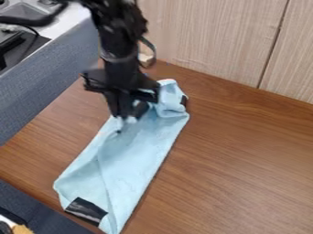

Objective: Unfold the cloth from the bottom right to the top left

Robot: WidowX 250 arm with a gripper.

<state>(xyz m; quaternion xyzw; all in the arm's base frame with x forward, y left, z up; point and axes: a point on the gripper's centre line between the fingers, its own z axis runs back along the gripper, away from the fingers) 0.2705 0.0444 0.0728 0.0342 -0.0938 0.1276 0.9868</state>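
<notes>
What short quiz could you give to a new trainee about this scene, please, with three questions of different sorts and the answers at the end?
1. Multiple choice: In the camera view, at which part of the cloth is the gripper?
a) the lower end
b) the upper part
c) the lower right corner

2. True or false: The cloth lies quite flat, without any fold or crease.

3. Fill in the missing word: The big patch at the lower end of the cloth is ____ in colour.

Key: 1 b; 2 false; 3 black
</notes>
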